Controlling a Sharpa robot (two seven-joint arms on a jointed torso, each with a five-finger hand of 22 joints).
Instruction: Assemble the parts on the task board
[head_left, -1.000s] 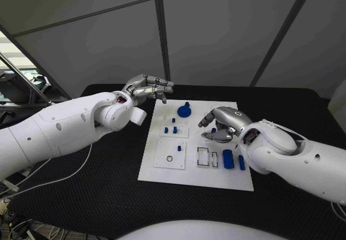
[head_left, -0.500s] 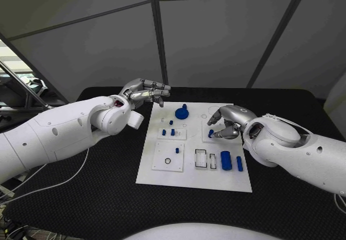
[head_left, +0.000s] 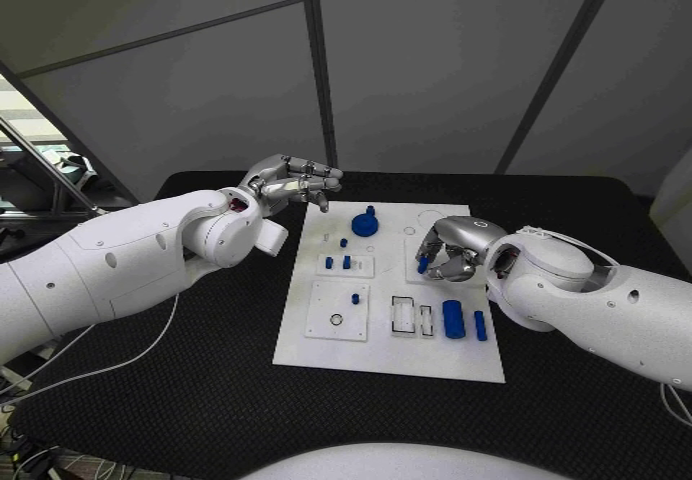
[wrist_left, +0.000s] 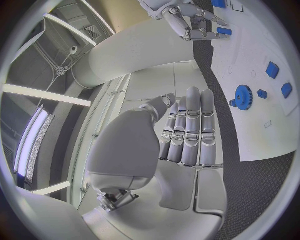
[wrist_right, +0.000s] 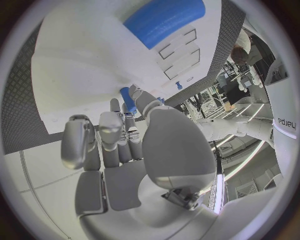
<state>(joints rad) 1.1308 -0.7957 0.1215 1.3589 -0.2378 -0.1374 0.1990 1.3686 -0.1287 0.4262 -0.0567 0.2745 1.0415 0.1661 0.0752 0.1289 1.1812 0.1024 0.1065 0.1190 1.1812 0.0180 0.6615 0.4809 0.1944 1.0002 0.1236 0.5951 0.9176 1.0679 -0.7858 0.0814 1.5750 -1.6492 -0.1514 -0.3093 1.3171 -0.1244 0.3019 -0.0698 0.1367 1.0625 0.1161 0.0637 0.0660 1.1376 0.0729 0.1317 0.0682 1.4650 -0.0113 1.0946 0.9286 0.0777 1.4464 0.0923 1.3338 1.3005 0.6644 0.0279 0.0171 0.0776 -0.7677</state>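
Observation:
The white task board (head_left: 325, 345) lies in the middle of the black table. My right hand (head_left: 450, 250) rests low over its right middle and has a small blue peg (head_left: 423, 265) between thumb and fingers; the peg (wrist_right: 127, 97) stands at the fingertips of that hand (wrist_right: 119, 145) in the right wrist view. My left hand (head_left: 296, 184) hovers above the board's far left corner, fingers curled together, holding nothing. The left wrist view shows that hand (wrist_left: 187, 135) beside a blue gear (wrist_left: 242, 95). That gear (head_left: 366, 223) sits at the board's far end.
Two short blue pegs (head_left: 336, 263) stand on a small plate on the board, and another peg (head_left: 355, 298) and a black ring (head_left: 336, 320) are nearer. A thick blue cylinder (head_left: 454, 319) and a thin blue bar (head_left: 480, 325) lie by two rectangular slots (head_left: 414, 318).
The camera has shifted a little. My right hand's fingers have come down around the small blue peg. The left hand has stayed where it was.

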